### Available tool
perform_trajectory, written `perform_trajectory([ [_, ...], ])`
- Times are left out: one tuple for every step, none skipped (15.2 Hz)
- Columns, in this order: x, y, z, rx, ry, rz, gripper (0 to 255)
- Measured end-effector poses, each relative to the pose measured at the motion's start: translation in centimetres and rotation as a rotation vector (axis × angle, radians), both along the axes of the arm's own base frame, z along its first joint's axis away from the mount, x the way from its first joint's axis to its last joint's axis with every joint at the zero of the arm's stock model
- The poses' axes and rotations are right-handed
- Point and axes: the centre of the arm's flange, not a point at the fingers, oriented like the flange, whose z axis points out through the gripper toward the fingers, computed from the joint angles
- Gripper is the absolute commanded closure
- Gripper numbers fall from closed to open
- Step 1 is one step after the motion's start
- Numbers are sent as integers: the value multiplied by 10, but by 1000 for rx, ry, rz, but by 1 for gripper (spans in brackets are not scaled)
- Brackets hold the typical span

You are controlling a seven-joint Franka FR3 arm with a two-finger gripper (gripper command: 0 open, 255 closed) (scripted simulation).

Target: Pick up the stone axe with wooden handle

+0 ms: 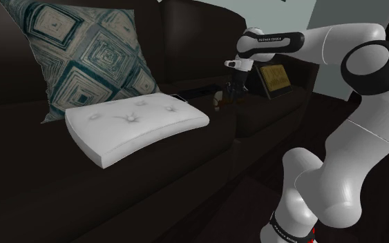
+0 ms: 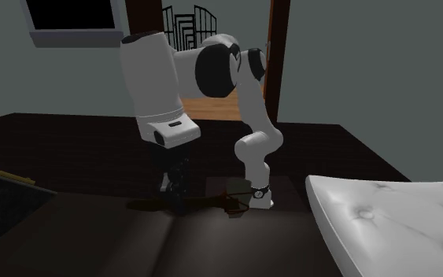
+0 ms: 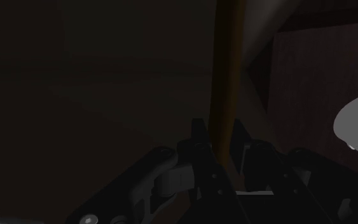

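Sofa (image 1: 117,186) first: dark and broad, it bears the white cushion (image 1: 134,121) you can steer by. Your white arm (image 1: 365,103) reaches over the seat to a spot past the cushion's far corner, on the shoulder view's right. A patterned blue-and-cream pillow (image 1: 82,48) leans on the backrest just behind the cushion. A framed picture (image 1: 276,77) stands tilted well beyond the cushion, on the other side of the arm's hand. The gripper (image 1: 235,91) points down just past that same cushion corner. In the wrist view you find its fingers (image 3: 199,147) drawn narrow, clasping the wooden handle (image 3: 225,95) from both sides. The stone axe (image 1: 217,101) sits low over the seat between gripper and cushion, its pale end toward the cushion. You cannot tell whether it is clear of the seat.
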Motion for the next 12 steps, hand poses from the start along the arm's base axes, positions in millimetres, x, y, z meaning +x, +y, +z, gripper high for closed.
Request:
perform_trajectory([
  [0, 0, 5, 0, 0, 0, 255],
  [0, 0, 10, 0, 0, 0, 255],
  [1, -1, 15, 0, 0, 0, 255],
  [0, -1, 22, 0, 0, 0, 255],
  [-1, 0, 26, 0, 0, 0, 255],
  [0, 0, 32, 0, 0, 0, 255],
  [0, 0, 37, 0, 0, 0, 255],
  [0, 0, 42, 0, 0, 0, 255],
  [-1, 0, 47, 0, 0, 0, 255],
  [0, 0, 54, 0, 0, 0, 255],
  [0, 0, 58, 0, 0, 0, 255],
  [0, 1, 61, 0, 0, 0, 255],
])
